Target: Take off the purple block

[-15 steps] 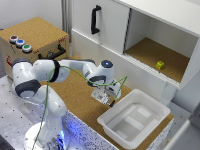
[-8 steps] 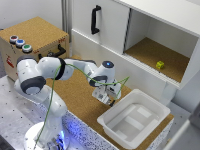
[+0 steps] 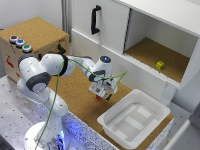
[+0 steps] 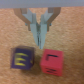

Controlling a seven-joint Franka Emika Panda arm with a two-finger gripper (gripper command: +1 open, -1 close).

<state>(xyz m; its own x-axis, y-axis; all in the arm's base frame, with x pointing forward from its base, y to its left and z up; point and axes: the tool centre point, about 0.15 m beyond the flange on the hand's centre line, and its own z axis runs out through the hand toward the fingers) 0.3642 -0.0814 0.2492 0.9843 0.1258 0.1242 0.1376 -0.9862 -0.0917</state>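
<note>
While the fingers [image 4: 39,31] stand closed on nothing, the purple block [image 4: 21,60] sits on the table [image 3: 75,92] beside the red cube [image 4: 54,61], offset from them.

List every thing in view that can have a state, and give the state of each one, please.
Gripper: shut, holding nothing, above the cork surface.
Small purple cube with a yellow letter: on the cork, beside the red one, not gripped.
Small red cube: on the cork, not gripped.
White plastic bin: empty.
Cabinet compartment: open, small yellow-green cube inside.
</note>
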